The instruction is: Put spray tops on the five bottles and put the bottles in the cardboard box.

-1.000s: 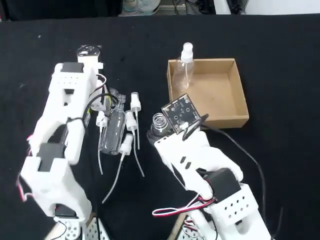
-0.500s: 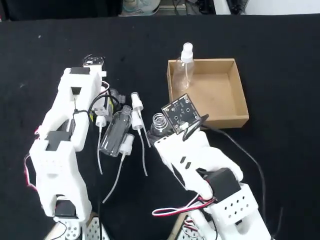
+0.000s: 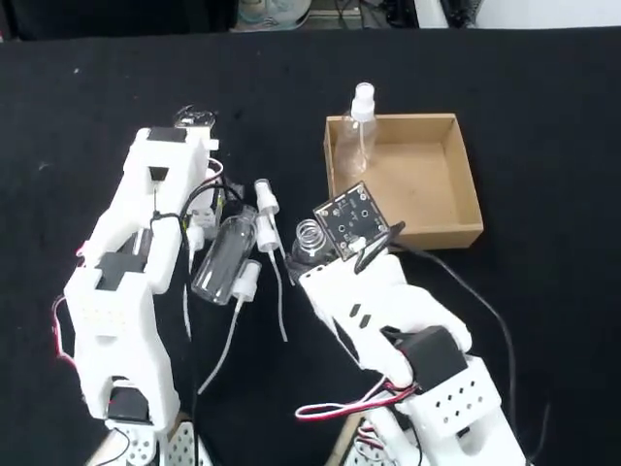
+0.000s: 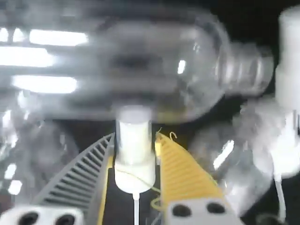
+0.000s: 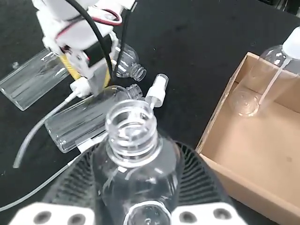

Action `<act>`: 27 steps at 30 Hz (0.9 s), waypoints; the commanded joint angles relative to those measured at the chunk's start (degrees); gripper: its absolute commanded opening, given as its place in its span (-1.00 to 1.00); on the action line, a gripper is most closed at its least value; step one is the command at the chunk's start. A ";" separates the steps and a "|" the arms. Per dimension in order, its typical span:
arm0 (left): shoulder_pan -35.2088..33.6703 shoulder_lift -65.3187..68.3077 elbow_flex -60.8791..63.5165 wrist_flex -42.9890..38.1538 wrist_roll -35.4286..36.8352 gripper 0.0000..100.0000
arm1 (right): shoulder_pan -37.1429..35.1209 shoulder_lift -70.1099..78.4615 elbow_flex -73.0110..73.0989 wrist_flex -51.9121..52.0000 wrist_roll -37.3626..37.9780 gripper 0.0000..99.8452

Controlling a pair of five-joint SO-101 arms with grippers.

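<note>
— What has the left tool (image 4: 134,140) got?
— A white spray top (image 4: 134,154), pinched between its fingers. It sits just beside a clear bottle (image 3: 221,254) lying on the black tabletop (image 3: 543,116), on the left arm's side of the cardboard box (image 3: 471,184).
— And the right tool (image 5: 136,159)?
— It's clamped around an uncapped bottle (image 5: 131,131), held upright just beside the box on that same side.
— Anything in the box?
— One capped bottle (image 3: 357,136), standing in a far corner.
</note>
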 commanded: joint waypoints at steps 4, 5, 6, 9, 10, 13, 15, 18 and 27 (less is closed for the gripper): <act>-5.05 -19.34 -5.93 11.08 0.00 -0.94 | -0.97 -1.27 -0.31 -7.21 -1.32 -0.98; -6.11 -21.54 -5.93 11.69 0.00 -0.94 | -0.97 -1.27 -0.31 -8.62 -2.73 -0.98; -7.16 -23.91 -5.93 12.22 0.00 -0.94 | -0.97 -1.01 -0.31 -10.02 -4.13 -0.98; -10.07 -31.30 -5.93 12.66 0.00 -0.94 | -1.58 -0.66 -0.31 -15.56 -6.77 -0.98; -10.68 -33.76 -5.93 12.66 0.26 -0.94 | -2.64 -0.66 -0.22 -17.41 -7.30 -0.98; -10.95 -41.49 -5.93 12.04 0.44 -0.94 | -7.30 -0.66 2.07 -23.21 -8.62 -0.98; -10.68 -46.42 -6.64 10.81 0.70 -0.94 | -10.55 -0.84 5.67 -28.84 -9.05 -0.98; -10.68 -53.45 -8.04 7.03 4.66 -0.94 | -13.19 -1.19 11.82 -37.45 -8.97 -0.98; -1.36 -68.92 -8.48 -3.96 12.22 -0.94 | -13.54 -1.27 18.07 -47.03 -9.05 -0.98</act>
